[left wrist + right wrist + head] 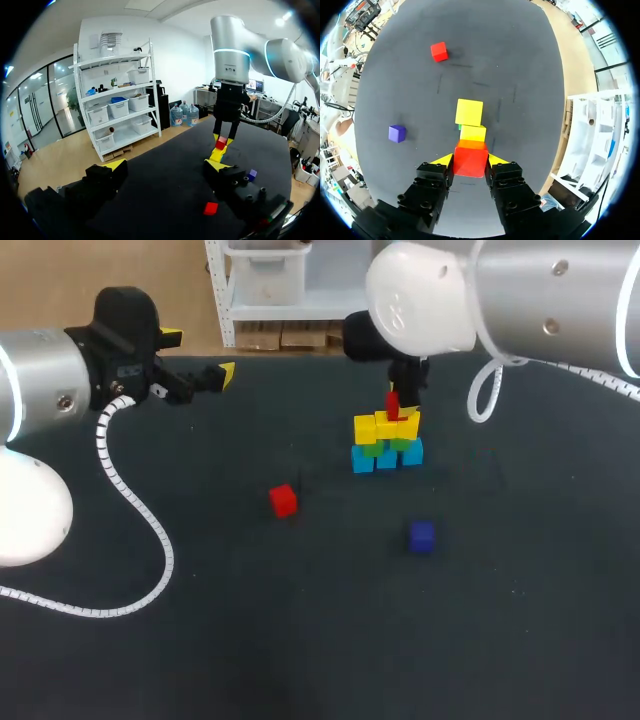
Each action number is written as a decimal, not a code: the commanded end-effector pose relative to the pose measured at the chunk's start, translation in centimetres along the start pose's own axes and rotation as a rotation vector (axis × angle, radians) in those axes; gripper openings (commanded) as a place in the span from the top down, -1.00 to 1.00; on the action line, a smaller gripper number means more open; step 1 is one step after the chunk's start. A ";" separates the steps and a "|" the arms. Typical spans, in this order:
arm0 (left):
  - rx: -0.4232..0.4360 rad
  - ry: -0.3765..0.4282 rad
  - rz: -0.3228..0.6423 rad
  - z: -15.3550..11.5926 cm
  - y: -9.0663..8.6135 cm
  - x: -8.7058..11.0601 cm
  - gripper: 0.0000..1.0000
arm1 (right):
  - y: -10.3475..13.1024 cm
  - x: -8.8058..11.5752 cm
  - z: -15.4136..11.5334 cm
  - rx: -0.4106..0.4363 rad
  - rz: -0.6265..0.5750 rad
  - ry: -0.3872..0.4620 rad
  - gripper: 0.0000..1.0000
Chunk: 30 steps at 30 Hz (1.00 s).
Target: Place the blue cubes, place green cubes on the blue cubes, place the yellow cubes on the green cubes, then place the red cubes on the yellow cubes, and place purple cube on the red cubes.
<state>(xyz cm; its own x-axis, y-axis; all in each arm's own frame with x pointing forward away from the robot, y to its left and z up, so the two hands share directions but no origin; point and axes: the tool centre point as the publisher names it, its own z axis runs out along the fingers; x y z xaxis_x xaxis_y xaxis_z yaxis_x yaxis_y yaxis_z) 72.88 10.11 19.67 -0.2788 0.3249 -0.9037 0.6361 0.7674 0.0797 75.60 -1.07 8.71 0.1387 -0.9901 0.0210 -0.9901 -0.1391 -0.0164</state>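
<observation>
A stack stands mid-table: three light blue cubes point(387, 458) at the base, green cubes point(371, 448) on them, three yellow cubes point(385, 427) on top. My right gripper point(393, 398) hangs straight over the stack, shut on a red cube point(392, 406) just over the yellow layer; whether the cube touches it I cannot tell. In the right wrist view that red cube point(470, 159) sits between the fingers, with the yellow cubes point(469, 112) below. A second red cube point(283, 500) and a purple cube point(421, 536) lie loose. My left gripper point(205, 375) is open, far left and raised.
The loose red cube point(439, 51) lies left of the stack and nearer the front. The purple cube point(397, 133) lies in front of the stack. From the left wrist view, the stack point(218, 155) and my right arm stand ahead of the open left gripper point(167, 167).
</observation>
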 end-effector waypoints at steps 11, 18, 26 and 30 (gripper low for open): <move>0.009 -0.008 0.002 -0.1 0.3 0.2 -1.00 | -0.1 0.2 0.1 0.005 0.010 -0.001 1.00; 0.009 -0.008 0.002 -0.1 0.3 0.2 -1.00 | -0.1 0.2 0.2 0.004 0.012 0.002 1.00; 0.009 -0.008 0.002 -0.1 0.3 0.2 -1.00 | -0.1 0.1 0.3 0.003 0.014 0.001 0.53; 0.009 -0.008 0.002 -0.1 0.3 0.2 -1.00 | -0.1 0.1 0.3 0.004 0.011 0.002 0.44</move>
<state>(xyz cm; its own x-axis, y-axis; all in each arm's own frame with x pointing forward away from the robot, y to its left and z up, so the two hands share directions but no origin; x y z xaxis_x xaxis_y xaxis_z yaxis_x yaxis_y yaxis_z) 72.88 10.11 19.67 -0.2788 0.3249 -0.9037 0.6361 0.7674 0.0797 75.73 -1.17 8.41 0.1277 -0.9915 0.0233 -0.9916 -0.1282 -0.0191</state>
